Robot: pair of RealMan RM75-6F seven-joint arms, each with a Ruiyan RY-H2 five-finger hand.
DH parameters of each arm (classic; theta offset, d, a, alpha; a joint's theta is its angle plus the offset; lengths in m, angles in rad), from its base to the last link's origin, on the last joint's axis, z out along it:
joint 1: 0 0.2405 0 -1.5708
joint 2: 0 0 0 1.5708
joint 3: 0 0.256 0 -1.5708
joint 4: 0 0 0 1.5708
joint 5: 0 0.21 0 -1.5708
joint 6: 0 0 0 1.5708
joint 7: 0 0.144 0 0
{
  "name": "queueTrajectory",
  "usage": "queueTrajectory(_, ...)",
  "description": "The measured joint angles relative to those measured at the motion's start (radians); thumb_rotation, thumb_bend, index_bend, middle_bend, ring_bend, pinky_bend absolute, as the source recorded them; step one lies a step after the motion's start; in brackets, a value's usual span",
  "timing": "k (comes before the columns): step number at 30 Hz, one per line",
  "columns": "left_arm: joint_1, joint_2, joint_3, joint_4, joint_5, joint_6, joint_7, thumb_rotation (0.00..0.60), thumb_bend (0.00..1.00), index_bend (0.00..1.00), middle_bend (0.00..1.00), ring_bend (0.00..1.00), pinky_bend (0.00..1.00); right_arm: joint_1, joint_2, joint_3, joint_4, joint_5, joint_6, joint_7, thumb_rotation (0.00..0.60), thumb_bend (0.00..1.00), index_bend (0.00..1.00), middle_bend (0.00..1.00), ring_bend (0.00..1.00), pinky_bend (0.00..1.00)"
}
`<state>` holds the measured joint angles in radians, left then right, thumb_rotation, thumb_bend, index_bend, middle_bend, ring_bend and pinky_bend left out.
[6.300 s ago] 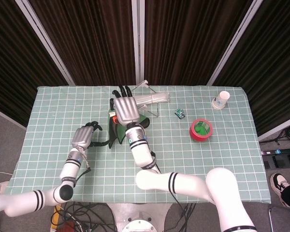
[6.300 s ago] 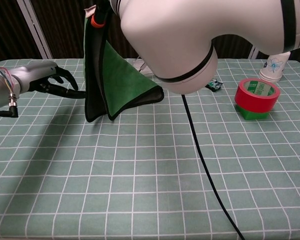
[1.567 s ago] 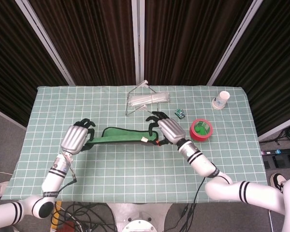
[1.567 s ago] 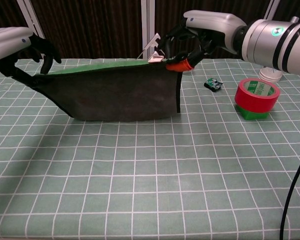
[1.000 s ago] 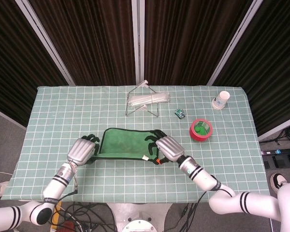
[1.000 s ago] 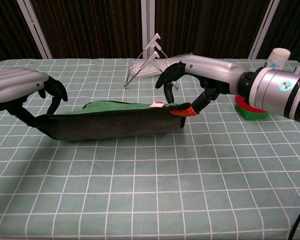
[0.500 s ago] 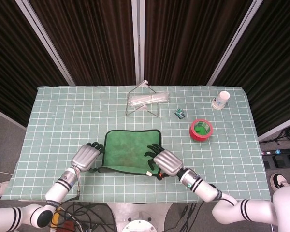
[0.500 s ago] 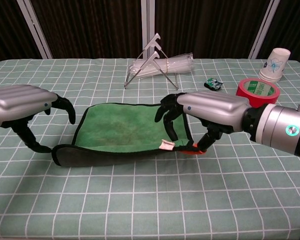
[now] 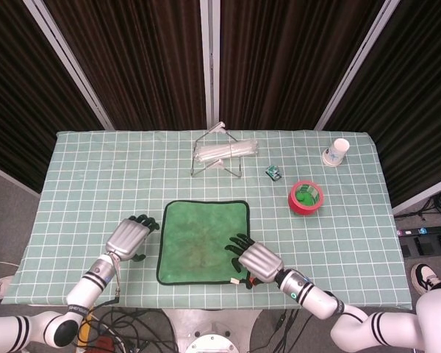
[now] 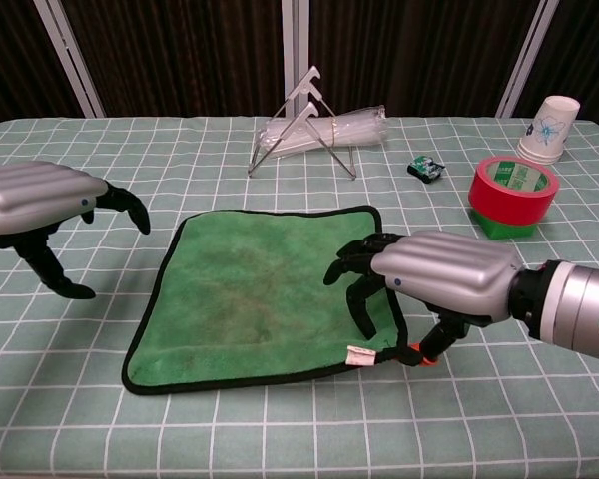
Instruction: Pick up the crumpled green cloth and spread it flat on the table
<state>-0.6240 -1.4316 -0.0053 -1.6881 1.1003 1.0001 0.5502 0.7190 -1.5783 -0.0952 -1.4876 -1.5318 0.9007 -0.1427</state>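
The green cloth [image 9: 202, 239] [image 10: 265, 284] with its dark border lies spread flat on the checked table, near the front edge. My right hand [image 9: 253, 261] [image 10: 444, 274] sits at the cloth's near right corner. Its fingers curl onto the green surface and its thumb is at the dark border, but it is open and no longer pinches that corner. My left hand [image 9: 128, 239] [image 10: 40, 205] hovers just left of the cloth's left edge. It is apart from the cloth, with its fingers spread and nothing in it.
Behind the cloth stands a wire rack holding clear tubes [image 9: 224, 153] [image 10: 314, 125]. To the right are a small green object [image 9: 273, 173] [image 10: 426, 168], a red tape roll [image 9: 306, 197] [image 10: 514, 190] and a paper cup [image 9: 338, 151] [image 10: 551, 128].
Both hands drew the stretched cloth toward the front edge and lowered it until it lay flat. The left hand let go of its corner and shifted slightly left.
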Motion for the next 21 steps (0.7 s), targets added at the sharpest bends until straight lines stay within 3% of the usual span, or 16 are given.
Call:
queueTrajectory(2, -0.001, -0.001, 0.0, 0.004, -0.001, -0.001, 0.0, 0.6, 0.06, 0.26, 0.24, 0.18, 0.3, -0.004, 0.006, -0.007, -0.007, 0.005, -0.01, -0.023, 0.327, 0.01, 0.23, 0.03, 0.0, 0.0)
queueTrajectory(5, -0.002, -0.002, -0.001, 0.009, -0.004, -0.002, -0.003, 0.6, 0.06, 0.25, 0.24, 0.18, 0.3, -0.012, 0.019, -0.015, -0.028, 0.021, -0.025, -0.061, 0.253, 0.0, 0.11, 0.0, 0.0, 0.0)
queueTrajectory(10, -0.001, -0.002, -0.005, 0.011, -0.01, 0.002, -0.008, 0.6, 0.06, 0.25, 0.24, 0.18, 0.3, -0.027, 0.052, -0.02, -0.072, 0.037, -0.028, -0.092, 0.213, 0.0, 0.06, 0.0, 0.0, 0.0)
queueTrajectory(12, 0.001, -0.001, -0.008, 0.012, -0.013, 0.005, -0.014, 0.6, 0.06, 0.25, 0.24, 0.18, 0.3, -0.036, 0.061, -0.016, -0.082, 0.04, -0.013, -0.09, 0.242, 0.0, 0.06, 0.0, 0.0, 0.0)
queueTrajectory(15, 0.005, -0.001, -0.013, 0.015, -0.015, 0.016, -0.023, 0.6, 0.06, 0.25, 0.24, 0.18, 0.3, -0.055, 0.053, 0.005, -0.079, 0.059, 0.02, -0.086, 0.359, 0.0, 0.07, 0.0, 0.0, 0.0)
queueTrajectory(21, 0.011, 0.004, -0.016, 0.012, -0.02, 0.025, -0.028, 0.6, 0.06, 0.25, 0.24, 0.18, 0.3, -0.067, -0.02, 0.045, -0.015, 0.106, 0.026, -0.119, 0.41, 0.0, 0.07, 0.0, 0.0, 0.0)
